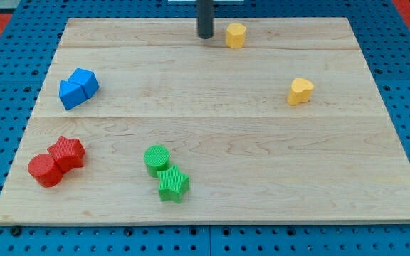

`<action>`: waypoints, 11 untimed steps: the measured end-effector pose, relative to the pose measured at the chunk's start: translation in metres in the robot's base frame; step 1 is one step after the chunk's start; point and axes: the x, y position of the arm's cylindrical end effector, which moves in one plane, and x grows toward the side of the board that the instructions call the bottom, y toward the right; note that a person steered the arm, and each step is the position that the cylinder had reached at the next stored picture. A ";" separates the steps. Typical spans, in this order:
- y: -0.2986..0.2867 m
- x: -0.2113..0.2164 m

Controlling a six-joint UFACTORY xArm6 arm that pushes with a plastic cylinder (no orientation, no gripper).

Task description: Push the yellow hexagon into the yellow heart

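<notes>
Yellow plastic sets the scene on a pale wooden desk (212, 142): the yellow hexagon (235, 35) sits near the desk's far edge at the view's top, and my tip (205, 35) rests just beside it on the view's left, apart from it by a narrow gap. No jaws exist on this arm, only a straight dark rod, so nothing is held. The yellow heart (300, 91) lies well apart from the hexagon, toward the view's right and lower down. That diagonal is the relation the coming push turns on: my tip stands left of the hexagon, roughly level with it, while the heart lies down and to the right, so the contact point probably needs to shift to the hexagon's upper-left side before driving through.

All blocks look like smooth, matte moulded plastic with flat tops. Far from the hexagon, toward the view's left, sit two touching blue blocks (78, 88), shapes unclear. Below them a red star (68, 151) touches a red cylinder (45, 170); a green cylinder (157, 159) touches a green star (172, 184).
</notes>
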 end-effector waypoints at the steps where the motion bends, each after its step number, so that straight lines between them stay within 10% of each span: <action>1: 0.032 0.001; 4: 0.127 0.071; 11: 0.193 0.085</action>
